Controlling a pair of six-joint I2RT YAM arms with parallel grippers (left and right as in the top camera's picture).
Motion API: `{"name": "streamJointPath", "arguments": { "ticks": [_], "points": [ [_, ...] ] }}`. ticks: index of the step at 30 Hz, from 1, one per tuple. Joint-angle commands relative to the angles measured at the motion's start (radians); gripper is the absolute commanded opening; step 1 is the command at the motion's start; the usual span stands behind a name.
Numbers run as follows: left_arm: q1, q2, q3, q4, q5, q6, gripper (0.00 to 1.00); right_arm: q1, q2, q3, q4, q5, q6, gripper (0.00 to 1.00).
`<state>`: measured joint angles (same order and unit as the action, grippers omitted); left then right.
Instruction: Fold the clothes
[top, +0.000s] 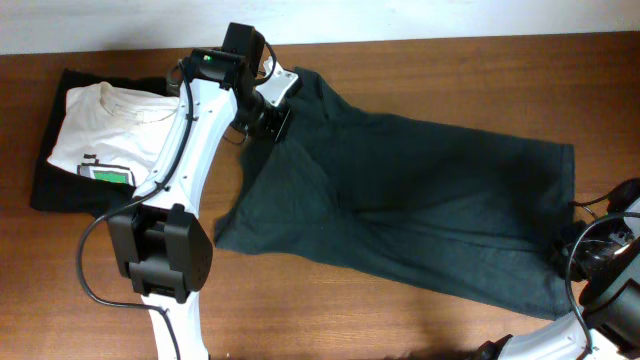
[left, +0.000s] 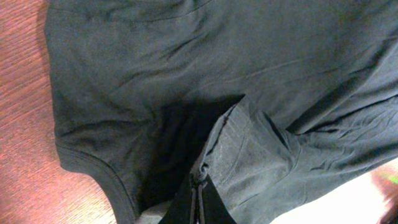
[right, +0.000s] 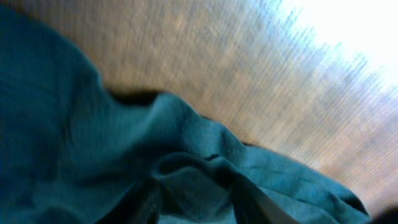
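At nine o'clock a white tee (top: 100, 130) lies on a black folded garment (top: 45, 190), apart from the work. Just right of them, at eleven o'clock, the left gripper (top: 272, 118) has its jaws pinched tight on a ridge of the dark T-shirt (top: 420, 200). The T-shirt lies spread from centre to three o'clock on the tabletop (top: 300, 320), creased, with one long side folded in over the body. At four o'clock the right gripper (top: 585, 258) sits at the hem. Cloth lies between its jaws, but blur hides whether they clamp it. I judge the folding under way, with a first side fold being laid.
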<state>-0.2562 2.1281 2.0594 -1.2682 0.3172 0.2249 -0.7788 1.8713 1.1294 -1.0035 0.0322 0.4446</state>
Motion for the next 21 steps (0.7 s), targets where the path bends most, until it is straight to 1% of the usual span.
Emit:
{"name": "streamJointPath", "arguments": {
  "ticks": [1,2,5,6,8,9,11,12,14,16,20,21],
  "points": [
    [-0.006,-0.031,0.01,0.003,-0.003,0.016,0.02,-0.024,-0.002,0.077,-0.068,0.006,0.003,0.32],
    [-0.006,-0.031,0.01,0.004,-0.003,0.017,0.02,-0.027,-0.002,0.103,-0.091,0.005,-0.002,0.25],
    [-0.006,-0.031,0.01,0.003,-0.003,0.016,0.02,-0.027,-0.002,0.159,-0.147,0.005,-0.003,0.11],
    [-0.006,-0.031,0.01,0.003,-0.003,0.017,0.02,-0.027,-0.002,0.174,-0.163,0.005,-0.003,0.04],
    [-0.006,-0.031,0.01,0.003,-0.003,0.017,0.02,-0.027,-0.002,0.194,-0.175,-0.006,-0.022,0.04],
    [-0.006,-0.031,0.01,0.003,-0.003,0.017,0.02,-0.027,-0.002,0.194,-0.175,-0.01,-0.022,0.07],
    [-0.006,-0.031,0.01,0.003,-0.003,0.017,0.02,-0.027,-0.001,0.178,-0.159,-0.024,-0.021,0.3],
    [-0.006,-0.031,0.01,0.003,-0.003,0.016,0.02,-0.026,-0.001,0.157,-0.139,-0.025,-0.021,0.33],
    [-0.006,-0.031,0.01,0.003,-0.003,0.017,0.02,-0.027,-0.001,0.08,-0.076,-0.033,-0.017,0.36],
    [-0.006,-0.031,0.01,0.003,-0.003,0.017,0.02,-0.027,-0.001,0.018,0.0,-0.052,-0.017,0.42],
    [-0.006,-0.031,0.01,0.003,-0.003,0.016,0.02,-0.027,-0.001,-0.008,0.043,-0.077,-0.017,0.43],
    [-0.006,-0.031,0.01,0.003,-0.003,0.016,0.02,-0.027,-0.001,-0.007,0.043,-0.077,-0.018,0.39]
  ]
}}
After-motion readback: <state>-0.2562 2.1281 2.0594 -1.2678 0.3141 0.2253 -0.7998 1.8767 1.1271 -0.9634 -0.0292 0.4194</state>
